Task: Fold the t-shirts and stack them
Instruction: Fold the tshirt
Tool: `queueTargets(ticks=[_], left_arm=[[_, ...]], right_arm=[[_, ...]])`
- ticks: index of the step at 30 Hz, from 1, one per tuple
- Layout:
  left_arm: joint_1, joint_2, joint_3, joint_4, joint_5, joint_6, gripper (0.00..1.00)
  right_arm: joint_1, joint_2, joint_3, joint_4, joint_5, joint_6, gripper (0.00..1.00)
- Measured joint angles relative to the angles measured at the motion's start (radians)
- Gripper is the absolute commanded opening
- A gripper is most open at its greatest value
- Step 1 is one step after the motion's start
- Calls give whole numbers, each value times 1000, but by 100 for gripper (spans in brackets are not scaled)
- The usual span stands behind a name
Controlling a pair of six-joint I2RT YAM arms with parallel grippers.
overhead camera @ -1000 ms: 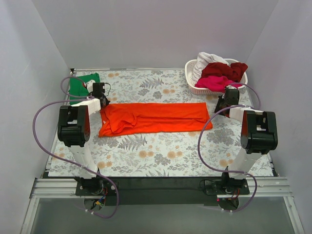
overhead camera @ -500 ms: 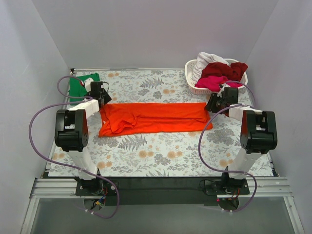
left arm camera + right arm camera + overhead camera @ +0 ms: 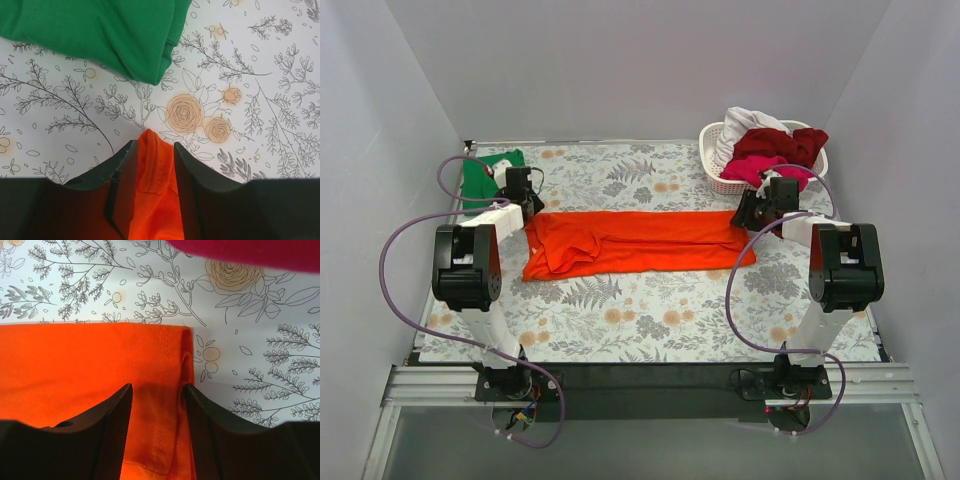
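Note:
The orange-red t-shirt (image 3: 640,242) lies folded into a long strip across the middle of the table. My left gripper (image 3: 532,212) is at its far left corner; in the left wrist view the gripper (image 3: 154,150) is partly open around a bunched hem of the orange cloth (image 3: 152,170). My right gripper (image 3: 745,215) is at the far right corner; in the right wrist view it (image 3: 157,390) is open, its jaws astride the hem of the orange shirt (image 3: 75,360). A folded green t-shirt (image 3: 485,172) lies at the far left and also shows in the left wrist view (image 3: 100,30).
A white lattice basket (image 3: 728,185) at the far right holds a dark red shirt (image 3: 780,145), a magenta shirt (image 3: 760,170) and a white shirt (image 3: 745,125). The magenta cloth (image 3: 240,252) hangs just beyond my right gripper. Grey walls surround the table.
My right gripper has moved left and away from me, onto the shirt's far right corner. My left gripper has stayed at the far left corner. The shirt lies as before.

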Motion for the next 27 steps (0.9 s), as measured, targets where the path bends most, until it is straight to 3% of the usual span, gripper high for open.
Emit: queueTargets(ticks=[12, 17, 23, 24, 27], left_arm=[[0, 51, 2, -23, 0, 0, 31], [0, 51, 4, -24, 1, -4, 20], [0, 51, 4, -24, 1, -8, 13], [0, 51, 4, -24, 0, -8, 11], [0, 51, 4, -24, 0, -9, 8]], right_arm=[[9, 14, 11, 1, 6, -1, 43], [10, 14, 13, 1, 11, -2, 39], [10, 29, 20, -2, 34, -6, 23], [10, 31, 23, -3, 39, -5, 14], [10, 33, 27, -11, 51, -8, 1]])
